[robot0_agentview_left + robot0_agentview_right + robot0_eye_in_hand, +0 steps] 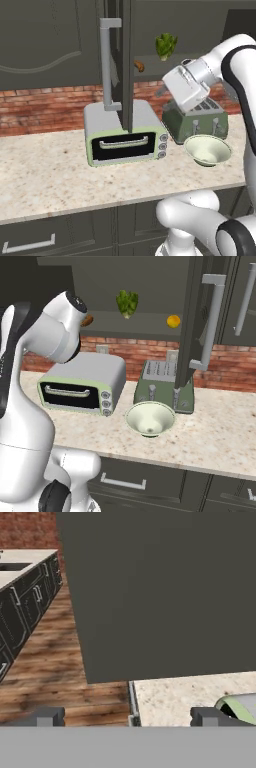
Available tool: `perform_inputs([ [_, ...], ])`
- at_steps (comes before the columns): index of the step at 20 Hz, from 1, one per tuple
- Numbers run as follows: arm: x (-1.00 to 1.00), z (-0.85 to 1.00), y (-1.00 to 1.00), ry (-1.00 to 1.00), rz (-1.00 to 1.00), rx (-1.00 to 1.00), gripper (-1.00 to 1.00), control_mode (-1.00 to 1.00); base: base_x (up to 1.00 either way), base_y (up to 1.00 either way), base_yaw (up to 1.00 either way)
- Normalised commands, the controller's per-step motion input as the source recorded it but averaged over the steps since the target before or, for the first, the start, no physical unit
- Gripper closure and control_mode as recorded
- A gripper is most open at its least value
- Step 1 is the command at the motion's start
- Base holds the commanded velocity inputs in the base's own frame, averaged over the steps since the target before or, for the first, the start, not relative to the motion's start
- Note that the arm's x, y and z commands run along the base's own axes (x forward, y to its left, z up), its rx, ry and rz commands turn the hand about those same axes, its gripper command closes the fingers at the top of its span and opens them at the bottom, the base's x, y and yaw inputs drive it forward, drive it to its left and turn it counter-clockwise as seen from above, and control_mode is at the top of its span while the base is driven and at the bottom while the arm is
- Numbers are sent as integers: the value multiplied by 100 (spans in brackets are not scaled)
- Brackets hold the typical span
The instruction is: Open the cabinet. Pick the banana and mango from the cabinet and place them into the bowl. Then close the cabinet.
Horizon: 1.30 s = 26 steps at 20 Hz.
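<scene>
While the cabinet (197,321) door stands open with banana (139,66) and mango (173,321) inside, the claw (127,716) gapes apart above the surface (210,441).

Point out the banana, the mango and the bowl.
banana (139,66), left base view, middle of its visible part.
mango (173,321), right base view, centre of the fruit.
bowl (135,415), right base view, inner left wall.

Dark cabinet door (160,592) fills frame — speckled counter (185,697) below, wood floor (55,662) left.
</scene>
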Motion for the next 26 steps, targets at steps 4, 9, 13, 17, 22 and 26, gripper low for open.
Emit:
perform_inputs([
  [4,35,-12,-17,0,-22,0,-100,-100,0,0,0],
  [9,35,-6,-13,0,-30,0,-100,-100,0,0,0],
  [13,31,0,-18,7,-31,0,-100,-100,0,0,0],
  [17,18,0,-25,5,-26,0,-100,-100,0,0,0],
  [22,16,0,-22,1,-25,0,-100,-100,0,0,0],
  [26,18,0,-20,1,-27,0,-100,-100,0,0,0],
])
